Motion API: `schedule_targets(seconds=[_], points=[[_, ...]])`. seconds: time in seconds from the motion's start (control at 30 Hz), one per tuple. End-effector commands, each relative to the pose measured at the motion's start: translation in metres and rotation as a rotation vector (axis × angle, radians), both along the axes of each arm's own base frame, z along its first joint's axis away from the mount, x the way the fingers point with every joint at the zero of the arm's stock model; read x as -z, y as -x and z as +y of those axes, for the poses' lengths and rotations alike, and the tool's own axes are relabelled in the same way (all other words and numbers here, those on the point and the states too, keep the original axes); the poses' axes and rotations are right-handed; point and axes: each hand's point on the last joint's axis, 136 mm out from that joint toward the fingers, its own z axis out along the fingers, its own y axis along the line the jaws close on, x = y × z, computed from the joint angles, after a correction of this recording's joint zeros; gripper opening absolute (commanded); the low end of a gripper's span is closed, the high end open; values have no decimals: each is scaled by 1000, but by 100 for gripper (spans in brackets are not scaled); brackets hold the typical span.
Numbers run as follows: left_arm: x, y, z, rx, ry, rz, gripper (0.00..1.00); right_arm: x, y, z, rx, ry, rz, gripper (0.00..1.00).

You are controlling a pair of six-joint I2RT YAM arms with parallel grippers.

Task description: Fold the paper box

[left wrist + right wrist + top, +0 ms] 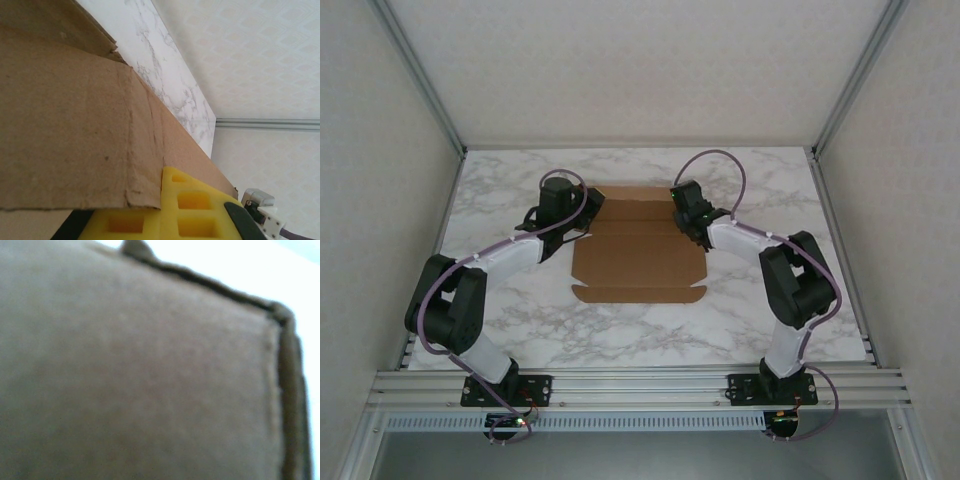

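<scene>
Seeing paper box [638, 262] mid-table [770, 190], main panels flat, far flaps lifted at both far corners. Holding far-left flap with left gripper [582, 208]: pressed together, card lying against the yellow pad [200, 210], so reads as a pinch on that flap. Can't tell spread or pinched for right gripper [692, 222], parked at far-right corner; wrist view there just blurred card up close. Expect light, thin card: stiff across panels, hinging easily at creases, probably sliding on marble if pushed from one side. Best to grab flap edges close to a crease, both sides together, with a light pinch to avoid dents.
</scene>
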Motion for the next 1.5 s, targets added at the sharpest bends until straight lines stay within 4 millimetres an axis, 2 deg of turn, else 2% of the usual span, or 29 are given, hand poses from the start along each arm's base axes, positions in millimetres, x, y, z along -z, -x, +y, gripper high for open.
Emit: schedule_targets(seconds=[0.0, 0.07, 0.23, 0.43, 0.57, 0.63, 0.7, 0.87, 1.0, 1.17, 1.37, 1.47], points=[[9, 10, 1, 1, -24, 67, 0, -3, -1, -37, 220, 103, -5, 24], [9, 10, 0, 0, -25, 69, 0, 0, 0, -39, 263, 121, 10, 23], [6, 9, -1, -5, -25, 70, 0, -4, 3, -50, 404, 172, -22, 12], [8, 10, -3, -5, -24, 75, 0, 0, 7, -54, 485, 160, -7, 11], [7, 9, -1, -10, -32, 75, 0, 3, 7, -46, 442, 86, 0, 25], [8, 10, 0, -14, -37, 80, 0, -1, 7, -42, 408, 40, -12, 39], [9, 10, 0, -16, -38, 81, 0, -5, 7, -40, 365, -14, -19, 47], [11, 10, 2, -28, -42, 85, 0, -28, 11, -24, 197, -168, -85, 71], [9, 9, 4, -35, -48, 83, 0, -59, 26, -11, 29, -250, -160, 82], [6, 7, 5, -44, -49, 80, 0, -91, 49, -4, -96, -371, -218, 82], [2, 7, 5, -53, -38, 75, 0, -128, 80, 16, -286, -605, -207, 77], [2, 9, 5, -67, -18, 77, 0, -141, 80, 13, -214, -662, -169, 73]])
